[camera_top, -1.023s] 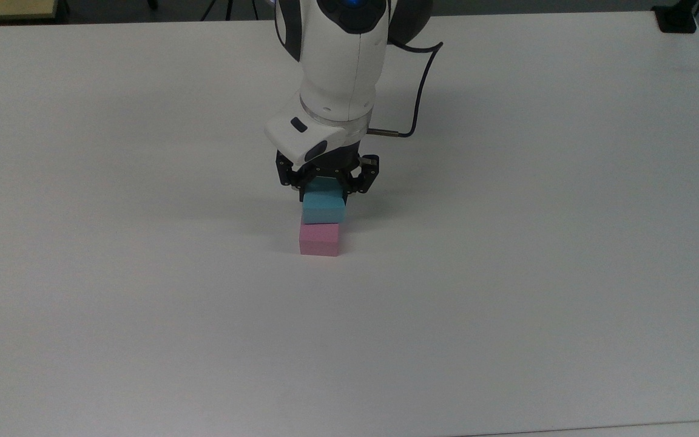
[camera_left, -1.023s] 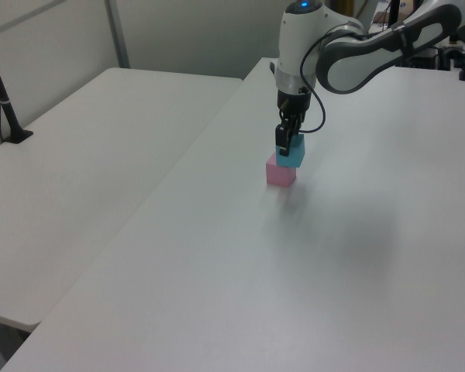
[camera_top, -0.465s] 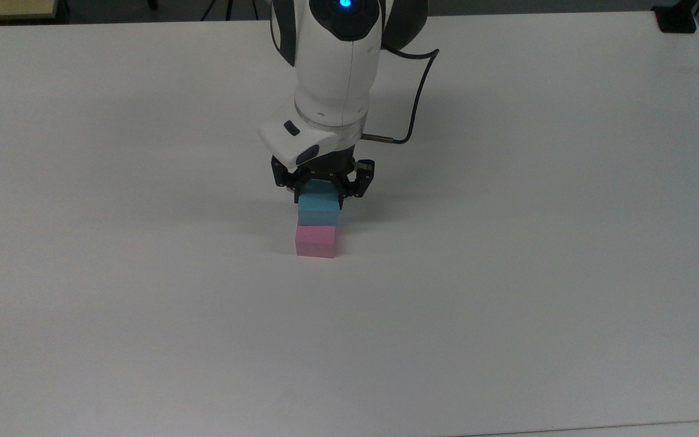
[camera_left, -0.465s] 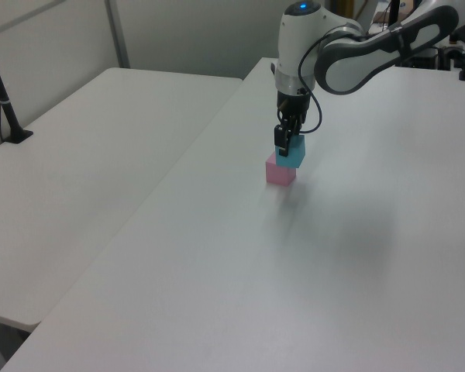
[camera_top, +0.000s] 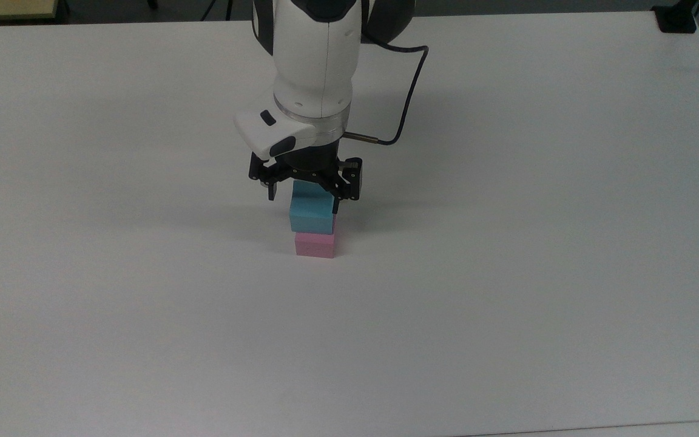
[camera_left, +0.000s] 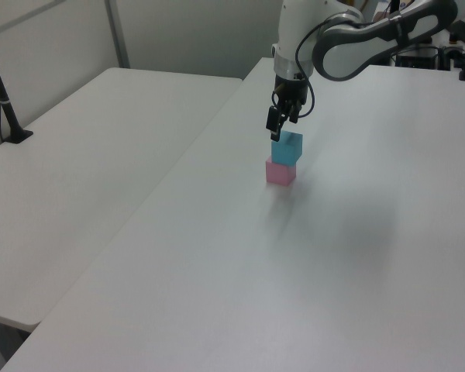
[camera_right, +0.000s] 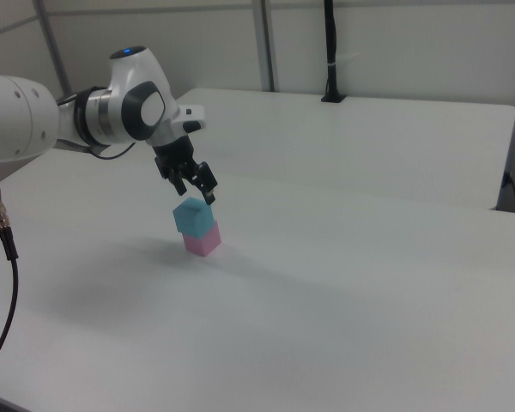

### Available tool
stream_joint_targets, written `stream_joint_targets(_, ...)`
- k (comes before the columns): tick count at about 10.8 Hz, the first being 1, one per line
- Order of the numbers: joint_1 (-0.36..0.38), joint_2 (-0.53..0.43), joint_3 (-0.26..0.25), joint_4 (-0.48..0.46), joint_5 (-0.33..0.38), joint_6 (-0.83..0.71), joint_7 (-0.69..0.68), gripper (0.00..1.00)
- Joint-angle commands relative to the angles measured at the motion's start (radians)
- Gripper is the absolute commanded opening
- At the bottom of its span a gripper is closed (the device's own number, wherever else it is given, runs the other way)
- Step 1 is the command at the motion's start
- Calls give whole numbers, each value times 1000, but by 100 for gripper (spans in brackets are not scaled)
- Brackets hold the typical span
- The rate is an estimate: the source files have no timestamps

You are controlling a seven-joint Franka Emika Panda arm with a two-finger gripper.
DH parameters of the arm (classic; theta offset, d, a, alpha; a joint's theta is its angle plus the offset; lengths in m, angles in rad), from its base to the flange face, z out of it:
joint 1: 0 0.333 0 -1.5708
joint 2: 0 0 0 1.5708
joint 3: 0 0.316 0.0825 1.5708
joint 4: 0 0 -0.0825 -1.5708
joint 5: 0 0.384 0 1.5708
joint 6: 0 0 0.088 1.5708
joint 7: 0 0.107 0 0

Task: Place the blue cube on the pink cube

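While the blue cube [camera_top: 311,213] sits stacked on the pink cube [camera_top: 315,245] near the middle of the white table [camera_top: 507,273], the gripper [camera_top: 304,195] hangs just above it, fingers spread and clear of the cube's sides. Left view: blue cube [camera_left: 286,146] rests off-centre on pink [camera_left: 280,173], shifted to the right. A black cable [camera_top: 407,103] loops from the wrist.
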Motion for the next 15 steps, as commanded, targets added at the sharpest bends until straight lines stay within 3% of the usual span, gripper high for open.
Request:
stream_joint_targets(1,4,-41,-1,1,45,-19,12,100)
stream_joint_targets(2,3,-82,-1,-4,65,-37,11,100)
stream_joint_targets(3,-4,-160,-3,4,109,-175,5,100)
stream_joint_targets(6,-4,-312,-26,1,118,-432,5,100)
stream_joint_targets(7,-1,-349,-53,1,143,-492,-6,100)
stream_joint_targets(9,18,-449,-157,-5,221,-556,-95,100)
stream_joint_targets(11,59,-474,-258,-7,230,-582,-231,100)
stream_joint_targets(13,47,-466,-268,-7,209,-559,-375,100)
stream_joint_targets(15,42,-460,-279,-9,186,-530,-413,100)
